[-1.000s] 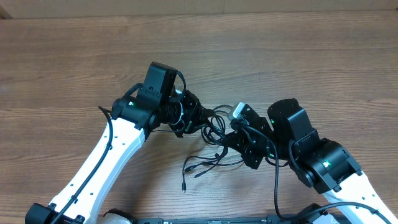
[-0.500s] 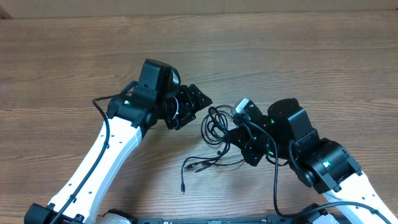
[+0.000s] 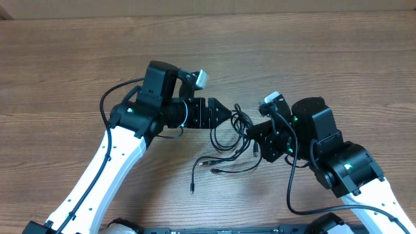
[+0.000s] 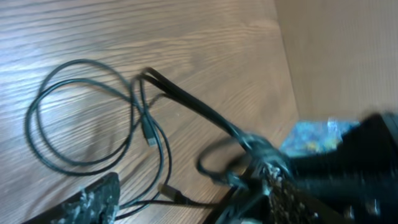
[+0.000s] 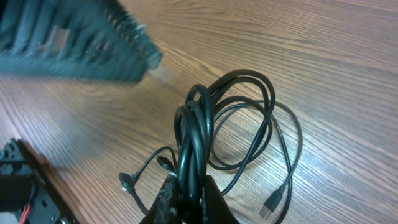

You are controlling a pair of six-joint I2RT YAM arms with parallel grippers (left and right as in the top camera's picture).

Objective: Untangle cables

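Centre frame, our right claw (image 5: 186,198) clamps the bunched cables (image 3: 225,134) above the bench (image 3: 325,52); the left claw (image 3: 220,112) gapes empty beside them. Separation is under way; next we likely need one loose loop picked out.

The right claw (image 5: 186,210) sits at the bottom edge, pinched tight on a bunch of black cables (image 5: 194,134). The strands run up from it and fan into loops above the wood-grain desk (image 5: 336,56). A plug (image 5: 272,203) lies lower right. A blurred dark ribbed shape (image 5: 81,37) fills the upper left.
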